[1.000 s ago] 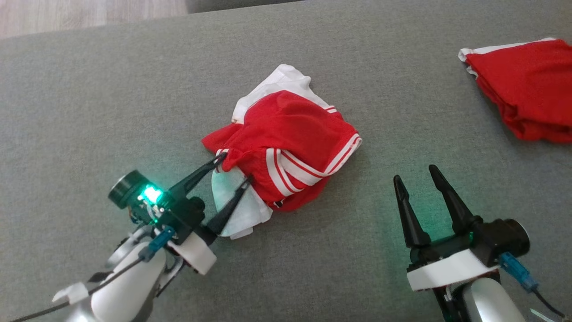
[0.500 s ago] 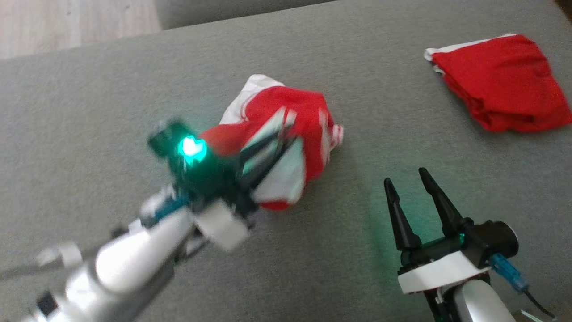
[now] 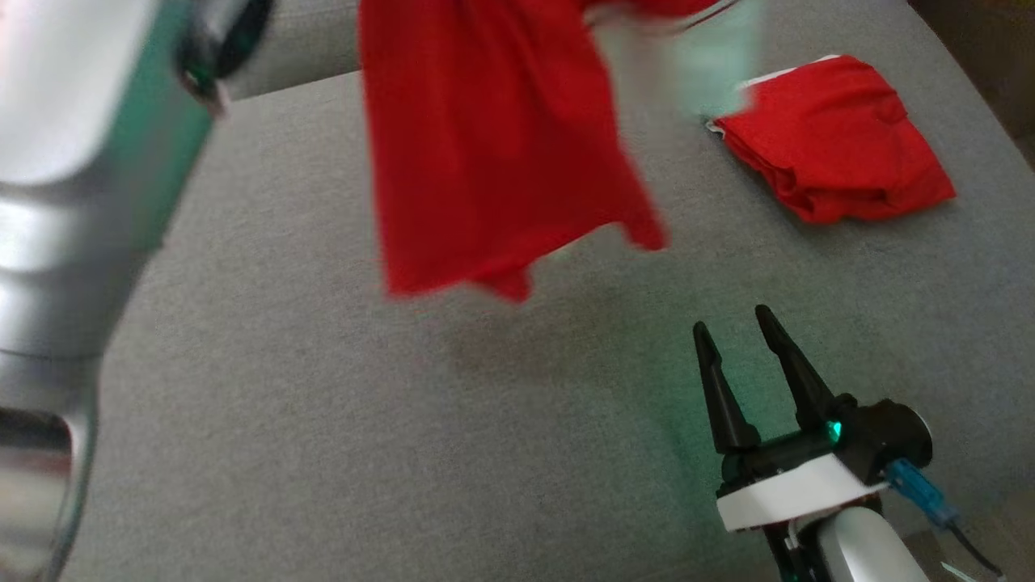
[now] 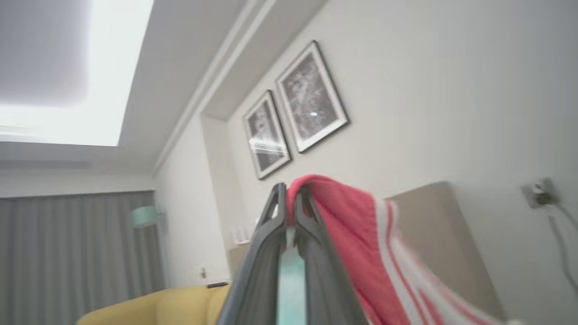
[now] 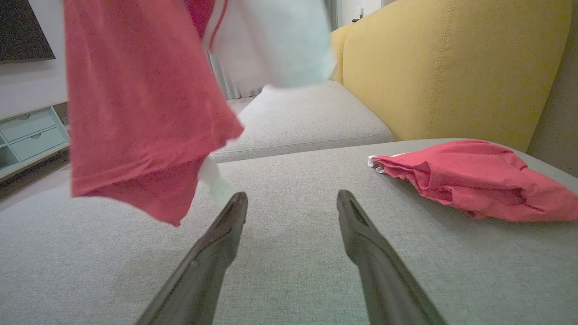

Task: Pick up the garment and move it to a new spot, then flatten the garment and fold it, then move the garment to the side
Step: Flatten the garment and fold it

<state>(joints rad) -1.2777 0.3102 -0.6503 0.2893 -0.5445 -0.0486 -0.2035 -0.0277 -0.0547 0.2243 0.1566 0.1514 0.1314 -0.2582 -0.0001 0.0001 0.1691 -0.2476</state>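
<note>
The red garment with white stripes is held in the air above the grey cushion, hanging loose and clear of it, toward the far middle of the head view; one edge of it is pinched between the pressed-together fingers of the left gripper, as is seen in the left wrist view; the pale left forearm is seen blurred at the left; the right gripper is held spread and empty at the near right; a second red garment is laid folded at the far right, well apart.
</note>
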